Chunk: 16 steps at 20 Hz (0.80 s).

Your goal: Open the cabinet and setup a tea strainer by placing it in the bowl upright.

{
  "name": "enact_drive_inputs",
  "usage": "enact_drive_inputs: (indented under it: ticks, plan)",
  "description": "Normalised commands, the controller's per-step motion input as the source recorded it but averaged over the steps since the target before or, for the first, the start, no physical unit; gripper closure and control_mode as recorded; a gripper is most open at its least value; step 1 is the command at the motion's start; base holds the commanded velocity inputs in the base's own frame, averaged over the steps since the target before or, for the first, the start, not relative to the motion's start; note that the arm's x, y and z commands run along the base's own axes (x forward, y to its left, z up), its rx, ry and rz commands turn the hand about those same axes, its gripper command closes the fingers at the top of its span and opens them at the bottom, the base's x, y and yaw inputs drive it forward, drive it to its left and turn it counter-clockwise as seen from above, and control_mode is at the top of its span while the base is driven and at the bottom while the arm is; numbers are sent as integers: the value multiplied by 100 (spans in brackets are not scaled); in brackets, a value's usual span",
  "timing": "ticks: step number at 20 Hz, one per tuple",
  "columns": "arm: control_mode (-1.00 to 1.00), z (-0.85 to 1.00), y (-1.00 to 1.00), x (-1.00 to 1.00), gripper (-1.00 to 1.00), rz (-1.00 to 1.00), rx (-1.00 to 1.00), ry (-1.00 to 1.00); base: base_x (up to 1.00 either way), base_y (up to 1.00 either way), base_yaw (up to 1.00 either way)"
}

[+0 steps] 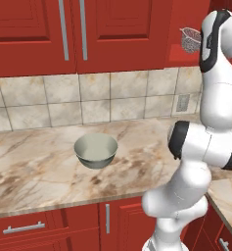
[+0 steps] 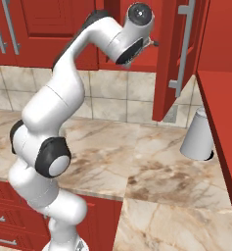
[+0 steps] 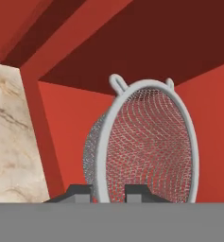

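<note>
Hand view: claw point(image 3: 108, 191) pinches tea strainer point(image 3: 146, 142); left base view: bowl point(image 1: 96, 151).

Silvery wire-mesh tea strainer point(image 3: 146, 142), smooth metallic bowl point(image 1: 96, 151), glossy marble counter point(image 1: 34, 166)

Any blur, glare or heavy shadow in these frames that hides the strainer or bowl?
Hand view: tea strainer mesh sharp, cabinet ceiling in dark shade. Left base view: bowl evenly lit, soft shadow beneath, strainer small but clear. Right base view: no glare; gripper mostly hidden behind the wrist.

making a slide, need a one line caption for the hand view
Jaws shut on the rim of the tea strainer, its mesh basket tipped on edge inside the open red cabinet.
</note>
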Motion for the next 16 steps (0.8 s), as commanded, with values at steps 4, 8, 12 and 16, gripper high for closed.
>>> enact_drive_inputs:
  ticks: [4, 8, 12, 16]
  plan:
    - [-100, 0, 11, -51, 100, -16, -8, -1, 0, 0, 0]
    - [-100, 10, 6, -62, 100, -18, -1, 0, 0, 0, 0]
    - [-100, 8, 16, -87, 100, -12, 0, 1, 0, 0, 0]
    - [-100, 18, 34, -88, 100, -8, 0, 0, 0, 0, 0]
